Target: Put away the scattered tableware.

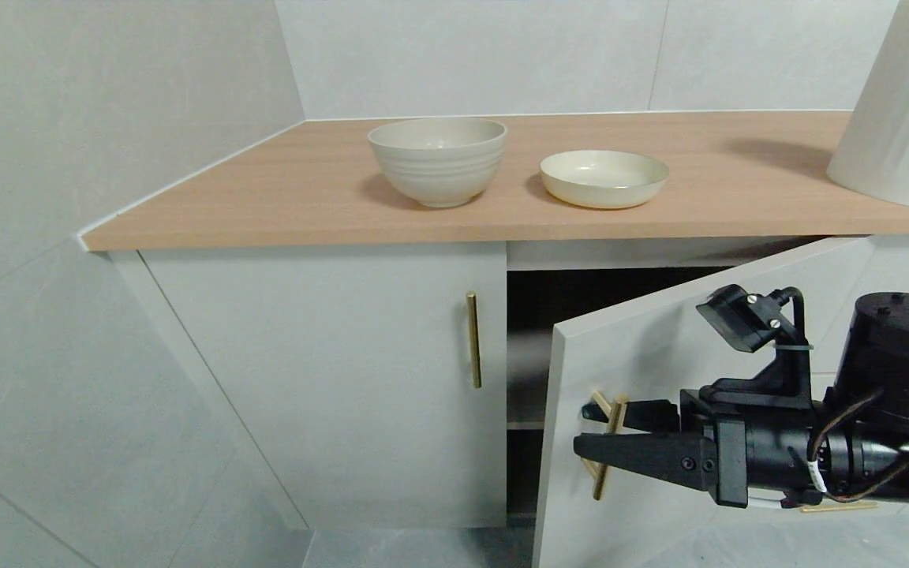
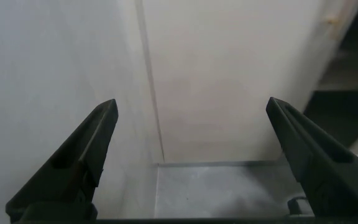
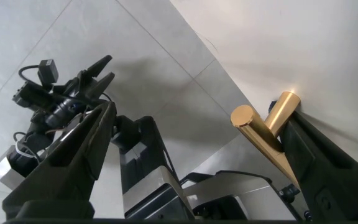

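Note:
A deep cream bowl (image 1: 437, 162) and a shallow cream dish (image 1: 604, 178) stand side by side on the wooden countertop (image 1: 281, 197). Below, the right cabinet door (image 1: 644, 347) is swung partly out. My right gripper (image 1: 582, 428) is open, with the door's brass handle (image 1: 609, 442) between its fingers. In the right wrist view the handle (image 3: 263, 132) lies against one finger (image 3: 328, 171) of the gripper (image 3: 197, 118). My left gripper (image 2: 191, 106) is open and holds nothing, low down facing the cabinet's side and the floor. The left gripper (image 3: 98, 71) also appears farther off in the right wrist view.
The left cabinet door (image 1: 320, 379) is closed, with a brass handle (image 1: 473, 339). A large white ribbed object (image 1: 904, 110) stands on the counter at the right. A dark cabinet interior with a shelf (image 1: 529, 347) shows behind the open door. Tiled walls close the left side.

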